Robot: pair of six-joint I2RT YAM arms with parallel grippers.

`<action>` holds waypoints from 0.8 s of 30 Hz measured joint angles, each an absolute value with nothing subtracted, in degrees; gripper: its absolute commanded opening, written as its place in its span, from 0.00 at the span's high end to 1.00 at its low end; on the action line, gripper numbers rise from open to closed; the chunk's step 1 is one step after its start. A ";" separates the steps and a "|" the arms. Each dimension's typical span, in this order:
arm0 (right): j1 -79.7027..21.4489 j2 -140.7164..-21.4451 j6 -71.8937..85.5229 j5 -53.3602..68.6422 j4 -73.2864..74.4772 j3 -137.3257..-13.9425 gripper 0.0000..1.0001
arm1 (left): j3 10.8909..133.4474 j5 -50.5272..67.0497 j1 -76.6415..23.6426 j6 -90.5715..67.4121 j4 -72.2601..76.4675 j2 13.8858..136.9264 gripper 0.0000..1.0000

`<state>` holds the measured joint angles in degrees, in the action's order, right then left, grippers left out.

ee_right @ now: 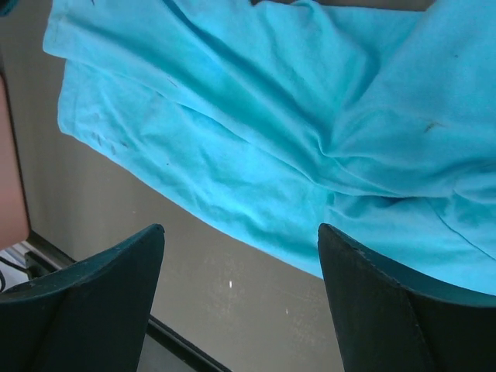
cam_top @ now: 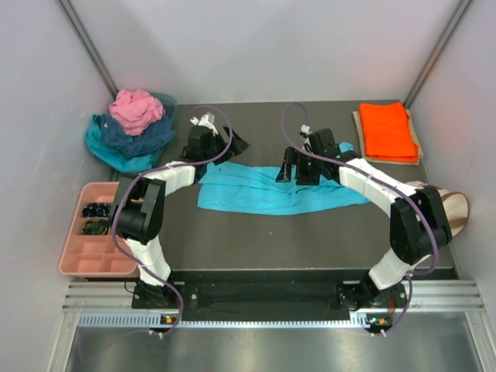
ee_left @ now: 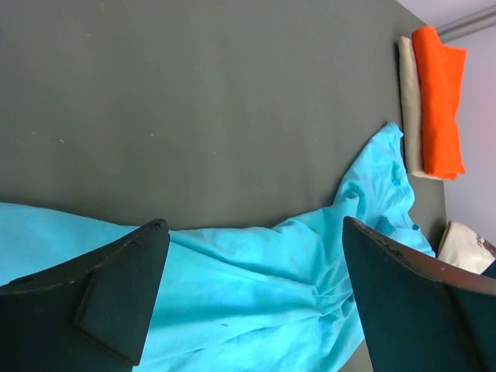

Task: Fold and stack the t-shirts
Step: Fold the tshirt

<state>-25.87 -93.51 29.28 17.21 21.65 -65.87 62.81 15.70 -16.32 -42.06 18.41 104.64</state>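
A bright turquoise t-shirt (cam_top: 271,194) lies as a long folded band across the middle of the dark table; it also shows in the left wrist view (ee_left: 256,294) and the right wrist view (ee_right: 279,116). My left gripper (cam_top: 232,143) is open and empty above the shirt's far left edge (ee_left: 252,229). My right gripper (cam_top: 294,172) is open and empty above the shirt's right half. A folded orange t-shirt (cam_top: 387,132) lies at the far right. A pile of pink (cam_top: 136,108), navy (cam_top: 139,133) and teal (cam_top: 116,151) t-shirts sits at the far left.
A pink divided tray (cam_top: 97,240) with small dark items stands at the left edge. A cream canvas bag (cam_top: 449,205) lies at the right edge behind my right arm. The orange shirt rests on a folded beige cloth (ee_left: 409,101). Grey walls close in the table.
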 measured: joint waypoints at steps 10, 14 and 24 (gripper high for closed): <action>-25.87 -91.85 28.51 14.13 23.40 -64.84 0.20 | 62.59 15.59 -17.08 -41.41 16.34 104.92 0.03; -25.87 -91.85 28.49 13.08 23.73 -64.84 0.19 | 62.46 15.62 -17.08 -41.12 15.70 104.92 0.03; -23.64 -94.56 28.51 1.80 27.20 -69.89 0.18 | 61.21 15.07 -17.08 -39.62 14.37 105.03 0.02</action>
